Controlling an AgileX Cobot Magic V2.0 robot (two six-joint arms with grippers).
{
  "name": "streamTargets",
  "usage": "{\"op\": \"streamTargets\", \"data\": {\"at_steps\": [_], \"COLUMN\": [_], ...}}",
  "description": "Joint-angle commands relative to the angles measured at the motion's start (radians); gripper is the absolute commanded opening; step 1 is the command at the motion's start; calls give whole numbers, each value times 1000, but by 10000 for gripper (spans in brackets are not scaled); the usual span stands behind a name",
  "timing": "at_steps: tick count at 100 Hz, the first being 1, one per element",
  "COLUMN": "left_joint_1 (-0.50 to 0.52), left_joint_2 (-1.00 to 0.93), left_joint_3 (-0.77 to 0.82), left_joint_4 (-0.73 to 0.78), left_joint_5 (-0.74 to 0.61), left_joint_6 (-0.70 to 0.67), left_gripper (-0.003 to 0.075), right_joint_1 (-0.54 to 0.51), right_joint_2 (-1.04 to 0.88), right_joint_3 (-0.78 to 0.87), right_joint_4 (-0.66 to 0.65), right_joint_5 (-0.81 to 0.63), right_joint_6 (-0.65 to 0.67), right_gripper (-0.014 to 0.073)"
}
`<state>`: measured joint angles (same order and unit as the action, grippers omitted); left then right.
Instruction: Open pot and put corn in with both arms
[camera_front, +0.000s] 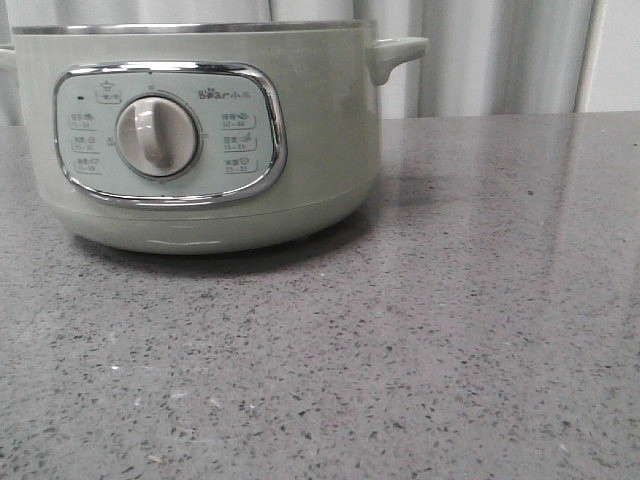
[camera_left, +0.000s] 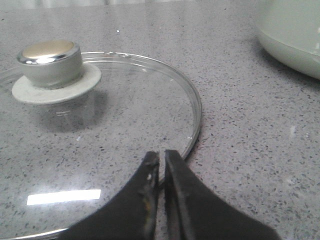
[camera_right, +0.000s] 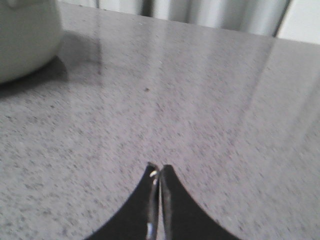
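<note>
Left tool (camera_left: 161, 165) pinched empty over lid (camera_left: 150, 100) on counter (camera_left: 240, 150); right tool (camera_right: 159, 172) pinched empty. Pot (camera_front: 200, 130) at 10 o'clock, open; corn unseen, status unclear.

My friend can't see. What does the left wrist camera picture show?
A round clear glass lid with a pale-green, gold-topped knob lies flat on the speckled grey table. The left gripper, black fingers together, is near its rim; the pale-green pot stands beyond.
</note>
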<state>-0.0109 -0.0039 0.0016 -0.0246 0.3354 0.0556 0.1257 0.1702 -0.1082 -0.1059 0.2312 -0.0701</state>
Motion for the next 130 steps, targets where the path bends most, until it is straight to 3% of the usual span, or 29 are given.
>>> {"op": "streamTargets", "data": {"at_steps": [1,36,130], "left_joint_1": [2,2,2], "left_joint_2": [-34,-34,-34], "left_joint_3": [7,7,7], "left_joint_4": [-1,-1,-1], "left_joint_5": [-33,-33,-33], "left_joint_6": [-9,-9,-9], "left_gripper": [-20,-20,-20], "right_joint_1": [-36,-82,-82], "right_joint_2": [-81,-200,-200], "right_joint_3": [-4,77,139], "right_joint_4": [3,30,51], "right_joint_5": [-13,131,63], "right_joint_6": [-11,-11,-11], "right_gripper": [-55,-55,-55]}}
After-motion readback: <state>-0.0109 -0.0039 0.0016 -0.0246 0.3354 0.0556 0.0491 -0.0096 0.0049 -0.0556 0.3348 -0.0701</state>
